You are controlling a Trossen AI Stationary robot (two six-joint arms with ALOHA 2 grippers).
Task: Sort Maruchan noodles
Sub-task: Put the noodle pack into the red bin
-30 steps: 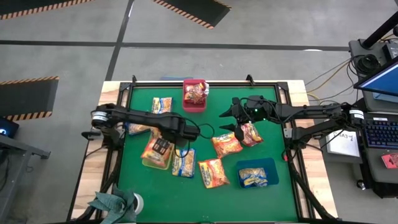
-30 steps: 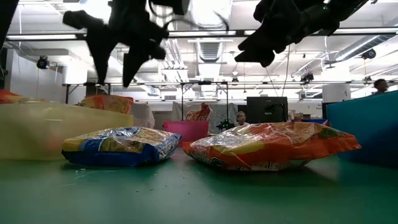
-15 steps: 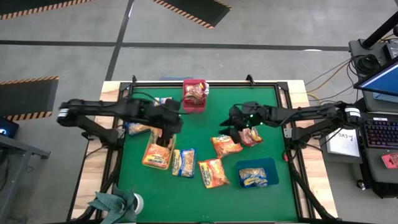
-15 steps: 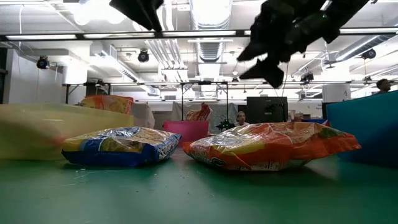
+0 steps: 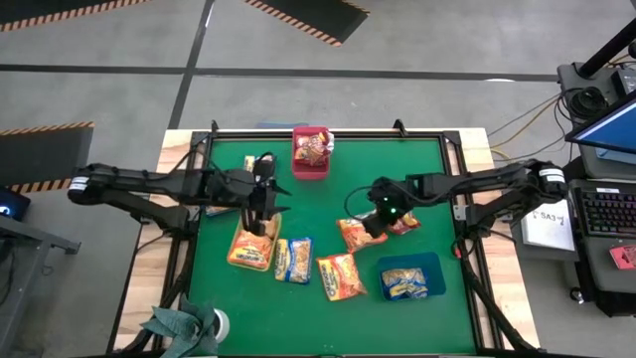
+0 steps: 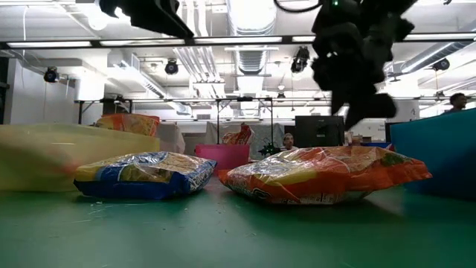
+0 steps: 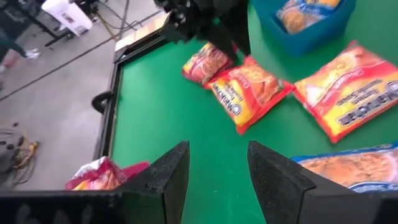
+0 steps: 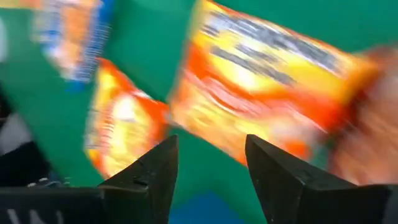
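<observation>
Maruchan noodle packets lie flat on the green table. An orange packet (image 5: 362, 237) sits right under my right gripper (image 5: 368, 221), which hangs open a little above it, pointing steeply down; the right wrist view shows that packet (image 8: 261, 93) beyond the parted fingers. A dark red packet (image 5: 404, 221) lies beside it. My left gripper (image 5: 264, 213) is open with nothing between its fingers, raised over the far end of the yellow tray (image 5: 235, 261), which holds an orange packet (image 5: 250, 247). A blue packet (image 5: 294, 259) and another orange one (image 5: 341, 275) lie near the front.
A red tray (image 5: 308, 167) with a red packet stands at the far edge. A blue tray (image 5: 429, 267) with a blue packet is at the near right. Two more packets (image 5: 260, 167) lie at the far left. Bare green mat shows between the two arms.
My left gripper has risen and moved a little toward the table's far edge, tipping up from pointing down; the orange packet stays in the yellow tray. My right gripper has sunk toward the near edge, rolled about its own line, and now hangs over the orange packet.
</observation>
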